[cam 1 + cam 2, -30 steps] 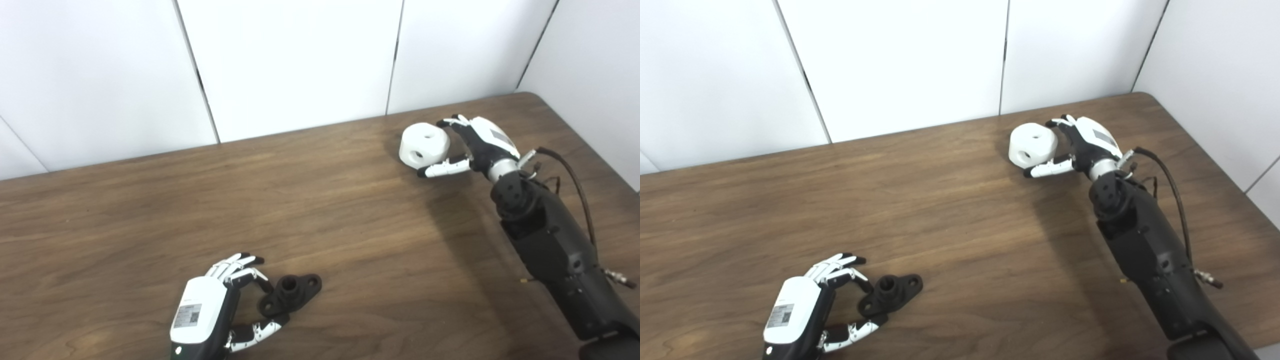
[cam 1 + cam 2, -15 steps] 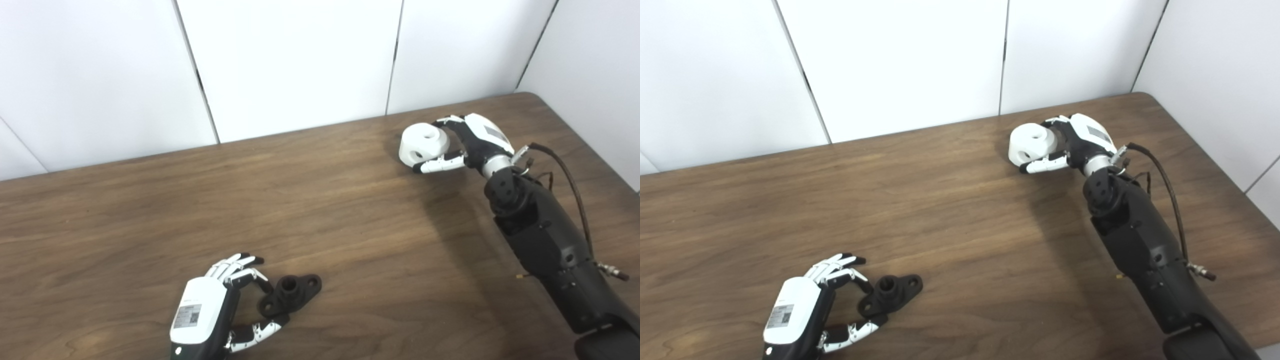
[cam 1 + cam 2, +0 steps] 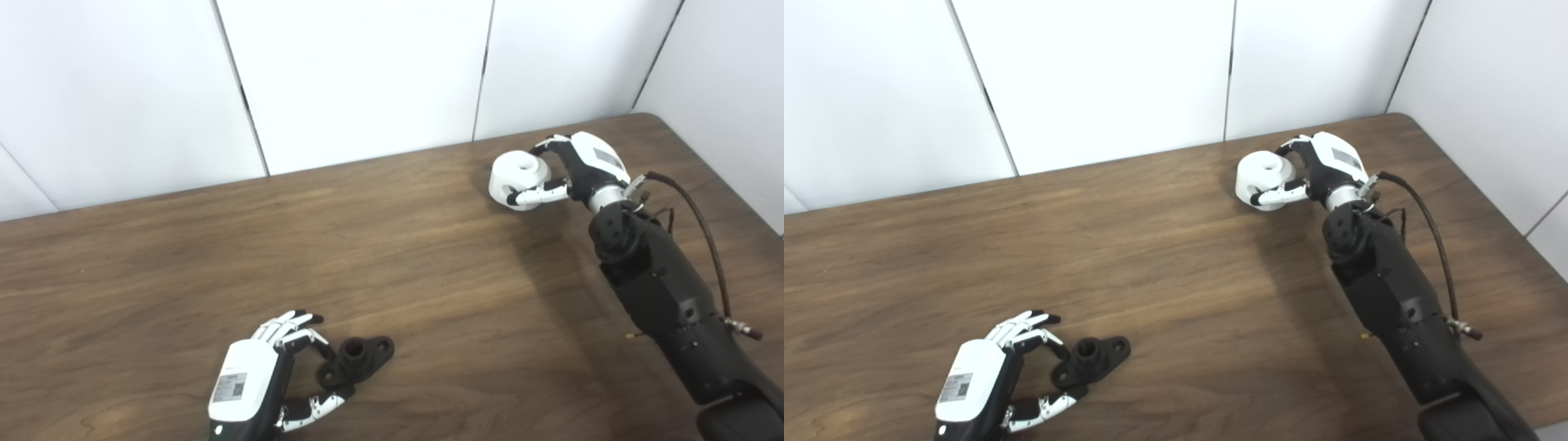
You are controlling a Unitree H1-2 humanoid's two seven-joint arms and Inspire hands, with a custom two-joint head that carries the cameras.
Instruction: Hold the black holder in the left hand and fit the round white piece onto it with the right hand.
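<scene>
On the table [image 3: 429, 275], the right hand [image 3: 585, 165] curled round the white piece [image 3: 517, 177] far right. The left hand [image 3: 263, 373] cupped loosely round the black holder [image 3: 358, 355] near left, apparently not gripping. A loose hold might have let the piece slip when lifted.

A table [image 3: 184, 257] ran across the whole view, with wall panels [image 3: 361, 73] standing behind its far edge and along its right side. The holder [image 3: 357, 359] lay on the tabletop near the front edge, left of centre. The left hand [image 3: 263, 373] sat just to the holder's left, its fingers [image 3: 293, 324] curved around behind it and its thumb [image 3: 318, 404] reaching along the front. Well apart from these, at the far right near the back edge, the round piece [image 3: 517, 179] rested on the table. The right hand [image 3: 579, 168] lay against its right side, fingers at its back edge and thumb across the front. The right arm [image 3: 667, 300] stretched back from there toward the front right corner.
</scene>
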